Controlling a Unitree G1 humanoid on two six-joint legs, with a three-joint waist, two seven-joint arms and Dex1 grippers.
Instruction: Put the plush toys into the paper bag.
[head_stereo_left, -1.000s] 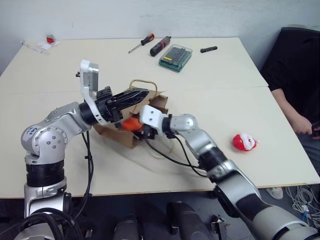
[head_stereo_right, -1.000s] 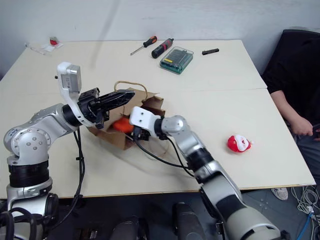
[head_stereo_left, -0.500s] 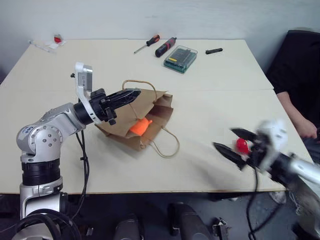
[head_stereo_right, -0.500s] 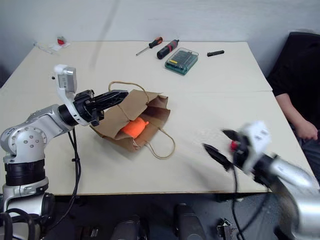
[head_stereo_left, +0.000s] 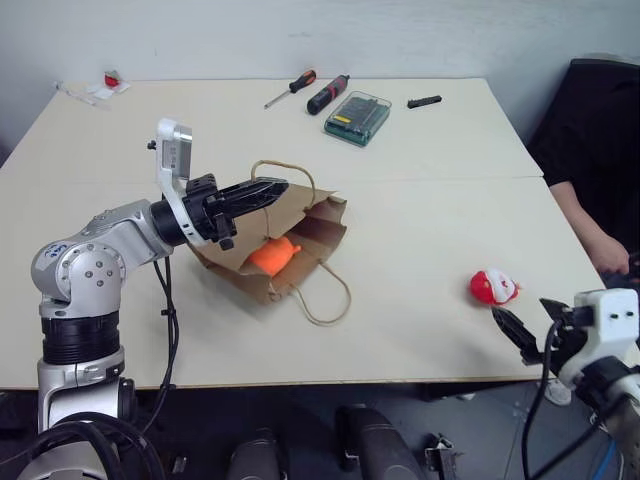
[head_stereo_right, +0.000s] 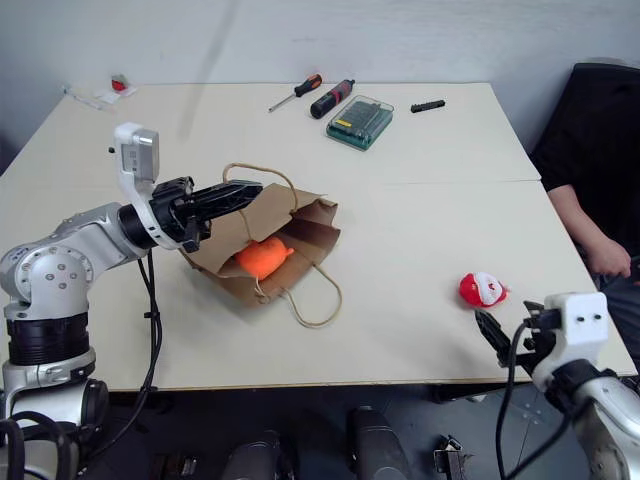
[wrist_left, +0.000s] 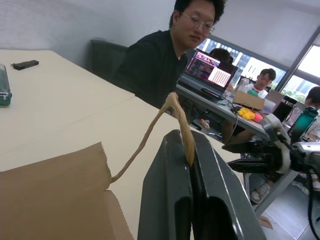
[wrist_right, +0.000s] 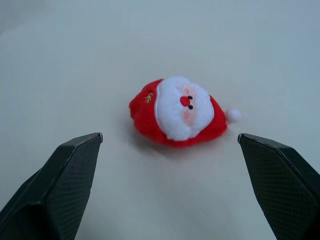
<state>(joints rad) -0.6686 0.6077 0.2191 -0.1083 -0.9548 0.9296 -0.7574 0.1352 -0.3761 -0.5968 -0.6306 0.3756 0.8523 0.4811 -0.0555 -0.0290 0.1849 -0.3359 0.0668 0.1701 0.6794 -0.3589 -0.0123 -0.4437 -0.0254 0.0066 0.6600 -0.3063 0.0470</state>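
The brown paper bag (head_stereo_left: 300, 207) lies on its side at the table's middle left, mouth facing right. My left gripper (head_stereo_left: 278, 186) is shut on its tan cord handle (wrist_left: 184, 131) and holds the upper side lifted. The orange plush toy (head_stereo_left: 272, 255) rests inside the bag's mouth. On the table at the right lies the red and white plush toy (head_stereo_left: 491, 287), face up. My right gripper (head_stereo_left: 531, 318) stands open at the front right edge, just short of that toy, which sits between and beyond the fingers (wrist_right: 75, 165) in the right wrist view.
At the back stand a green transparent tool case (head_stereo_left: 355, 115), two screwdrivers (head_stereo_left: 290, 88) (head_stereo_left: 328, 93) and a small black piece (head_stereo_left: 424, 101). A small red item (head_stereo_left: 110, 79) lies far back left. A person in black (head_stereo_left: 590, 150) sits at the table's right side.
My right arm swung away from the bag's mouth to the front right edge, leaving the orange toy in the bag. The left gripper kept its hold on the handle.
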